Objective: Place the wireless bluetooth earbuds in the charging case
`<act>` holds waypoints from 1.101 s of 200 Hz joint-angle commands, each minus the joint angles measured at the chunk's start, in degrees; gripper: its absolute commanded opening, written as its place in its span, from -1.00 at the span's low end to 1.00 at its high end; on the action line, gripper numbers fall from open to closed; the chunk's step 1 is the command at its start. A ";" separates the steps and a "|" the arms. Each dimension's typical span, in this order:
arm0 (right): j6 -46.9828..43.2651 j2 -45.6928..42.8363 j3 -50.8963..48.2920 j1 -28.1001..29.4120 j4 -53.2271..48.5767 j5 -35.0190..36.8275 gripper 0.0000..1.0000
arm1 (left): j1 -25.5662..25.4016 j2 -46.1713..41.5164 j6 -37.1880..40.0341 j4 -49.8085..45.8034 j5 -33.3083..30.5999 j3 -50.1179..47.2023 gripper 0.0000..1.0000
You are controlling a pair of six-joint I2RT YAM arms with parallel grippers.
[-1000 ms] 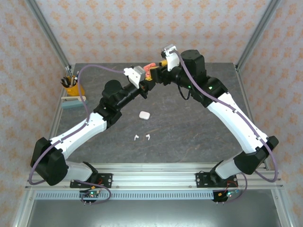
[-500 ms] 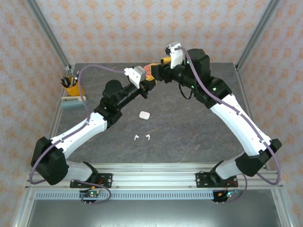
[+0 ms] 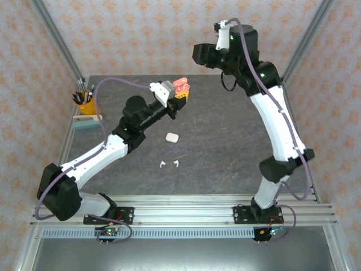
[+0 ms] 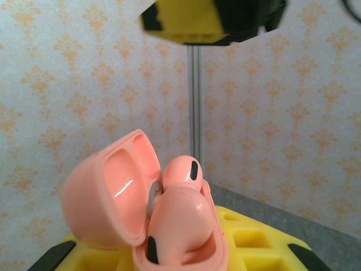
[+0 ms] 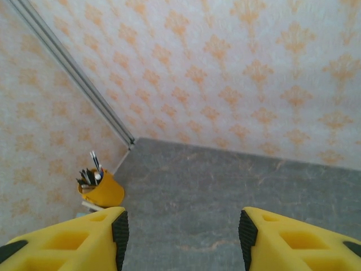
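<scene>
Earbuds [image 4: 181,210] in open pink case [image 4: 96,197], wrist close-up

You have a yellow cup [image 3: 86,105] of pens by the surface's [image 3: 225,152] far left corner. A teal block [image 3: 86,123] lies just beside it, along the left edge.

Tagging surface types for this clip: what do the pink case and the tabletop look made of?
The pink case: probably glossy moulded plastic, given the bright highlights inside its open lid. The tabletop: matt grey stone or stone-print laminate, with marbled veining and no glare; I cannot tell which.
</scene>
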 commanded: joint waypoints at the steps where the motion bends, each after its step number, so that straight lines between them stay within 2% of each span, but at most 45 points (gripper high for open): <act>1: 1.90 6.17 7.61 -0.26 -13.82 -4.33 0.09 | 0.23 0.49 2.47 -1.78 3.62 0.23 -1.00; 18: 2.10 9.18 9.93 -0.32 -15.66 -5.92 0.07 | 0.22 0.94 2.86 -2.76 4.61 0.52 -1.00; 69: 1.64 11.25 7.32 -0.26 -16.73 -12.81 -0.06 | 0.26 2.86 2.82 -3.32 4.94 1.51 -1.00; 119: -0.99 3.40 -5.69 0.36 -14.83 -16.12 -0.13 | 0.31 4.33 2.34 -1.06 0.75 1.68 -1.00; 133: -1.83 0.33 -10.16 0.44 -14.59 -16.32 -0.22 | 0.45 4.63 2.58 -0.85 -0.14 1.93 -1.00; 170: 1.16 -10.90 -23.70 -0.17 -7.28 -10.19 -0.26 | 0.84 5.52 2.28 -0.86 -0.40 2.48 -1.00; 197: 6.69 -15.99 -30.93 -2.27 -2.34 -2.10 -0.15 | 0.94 6.17 1.35 -0.86 -0.27 2.63 -1.00; 220: 10.75 -18.05 -36.80 -4.61 0.85 1.74 -0.12 | 0.95 7.06 0.05 -1.60 -0.56 2.78 -1.00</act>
